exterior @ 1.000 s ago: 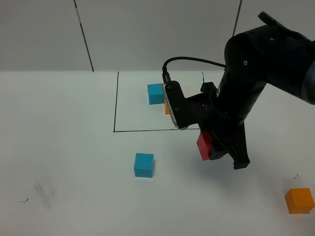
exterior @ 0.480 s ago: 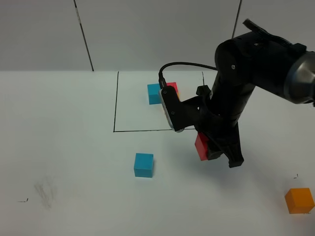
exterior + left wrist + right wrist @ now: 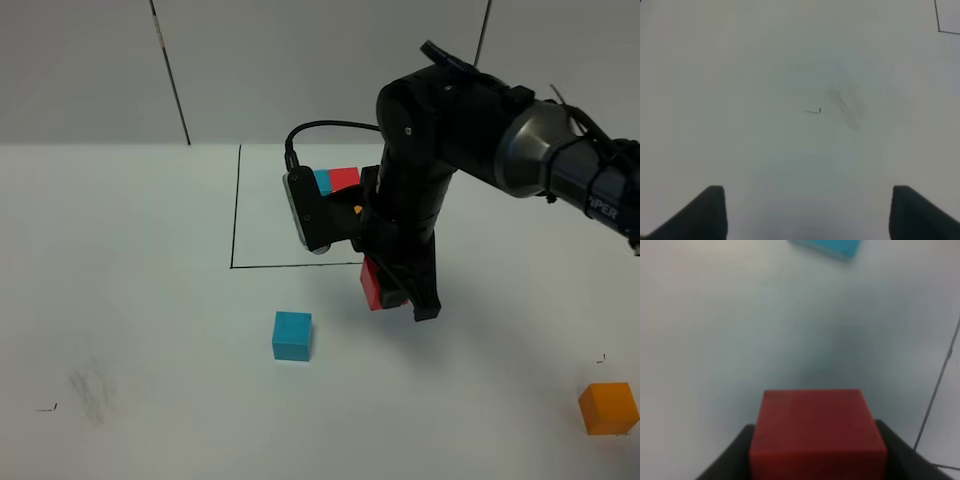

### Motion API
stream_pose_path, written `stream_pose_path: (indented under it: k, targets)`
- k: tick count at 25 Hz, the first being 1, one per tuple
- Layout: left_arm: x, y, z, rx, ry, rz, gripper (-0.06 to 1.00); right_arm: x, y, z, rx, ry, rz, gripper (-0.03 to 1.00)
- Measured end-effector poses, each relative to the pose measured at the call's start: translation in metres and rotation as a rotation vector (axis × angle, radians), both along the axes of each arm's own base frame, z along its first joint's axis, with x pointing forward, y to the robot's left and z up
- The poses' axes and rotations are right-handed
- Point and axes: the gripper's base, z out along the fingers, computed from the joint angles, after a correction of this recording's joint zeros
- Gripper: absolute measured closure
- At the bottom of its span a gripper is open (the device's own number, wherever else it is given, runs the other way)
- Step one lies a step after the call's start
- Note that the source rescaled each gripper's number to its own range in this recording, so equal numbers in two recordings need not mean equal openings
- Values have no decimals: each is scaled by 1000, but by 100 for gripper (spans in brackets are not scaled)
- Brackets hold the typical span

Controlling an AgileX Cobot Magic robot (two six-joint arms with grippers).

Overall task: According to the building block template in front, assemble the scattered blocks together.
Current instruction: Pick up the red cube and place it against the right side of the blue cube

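While aloft with red block, right claw steeply downward.

The white worktop carries a thin black drawn rectangle on its far side. Inside the rectangle sits the building block template, partly hidden. A loose blue cube lies near the frame's front line, outside it. A loose orange cube sits well apart, near right. A grey smudge and a small black tick mark lie near left.
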Motion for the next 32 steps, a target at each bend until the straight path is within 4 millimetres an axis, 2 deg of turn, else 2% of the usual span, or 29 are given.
stream_pose_path:
  k: [9, 18, 24, 32]
  targets:
    - [0, 0, 0, 0, 0, 0, 33, 11, 17, -25, -22, 21, -5, 96]
    - [0, 1, 0, 13, 3, 8, 33, 16, 20, -51, -47, 59, -19, 96]
    - [0, 2, 0, 19, 4, 13, 33, 20, 23, -55, 1, 35, -183, 96]
    - [0, 2, 0, 20, 4, 13, 33, 18, 24, -56, 5, 66, -294, 96]
